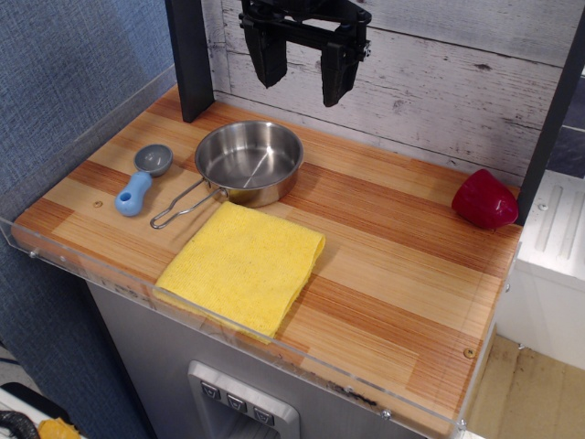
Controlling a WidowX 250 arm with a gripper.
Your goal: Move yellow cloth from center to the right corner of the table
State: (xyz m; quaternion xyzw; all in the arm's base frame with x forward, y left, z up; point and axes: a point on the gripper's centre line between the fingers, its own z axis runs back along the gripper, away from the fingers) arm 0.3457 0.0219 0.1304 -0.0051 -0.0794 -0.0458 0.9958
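The yellow cloth (pixel 242 266) lies flat and folded on the wooden table (pixel 402 274), near the front edge, left of the middle. Its front corner reaches the clear rim. My gripper (pixel 303 66) hangs high above the back of the table, over the far side of the steel pan. Its two black fingers (pixel 268 55) are spread apart and hold nothing. The gripper is well clear of the cloth.
A steel pan (pixel 249 162) with a wire handle stands just behind the cloth, touching its back edge. A blue-handled scoop (pixel 142 179) lies to the left. A dark red pepper-like object (pixel 484 199) sits at the back right corner. A black post (pixel 190 57) stands at the back left.
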